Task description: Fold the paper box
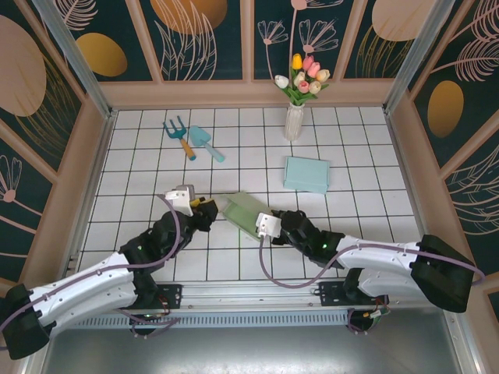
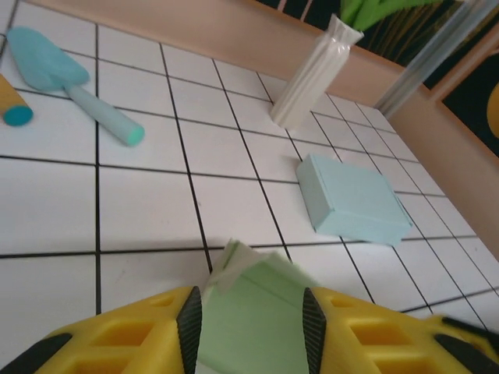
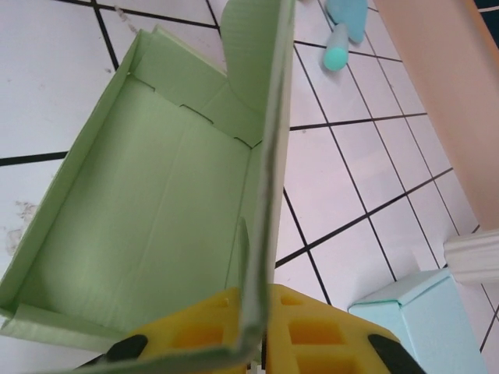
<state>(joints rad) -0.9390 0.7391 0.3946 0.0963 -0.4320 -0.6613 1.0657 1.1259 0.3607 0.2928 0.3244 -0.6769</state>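
Observation:
The green paper box (image 1: 243, 212) lies half-folded on the tiled table (image 1: 140, 167) between both arms. My left gripper (image 1: 209, 209) hovers part open near its left end: in the left wrist view the green box (image 2: 265, 288) shows between the open black pads, with a loose flap sticking out ahead. My right gripper (image 1: 269, 226) is shut on the box's raised side wall (image 3: 269, 156). In the right wrist view the open green tray (image 3: 148, 218) spreads to the left of the yellow fingers (image 3: 312, 335).
A finished light blue box (image 1: 306, 174) lies just behind and right of the green one. A white vase with tulips (image 1: 293, 121) stands at the back. A blue trowel (image 1: 207, 142) and hand fork (image 1: 179, 136) lie back left. Wooden walls ring the table.

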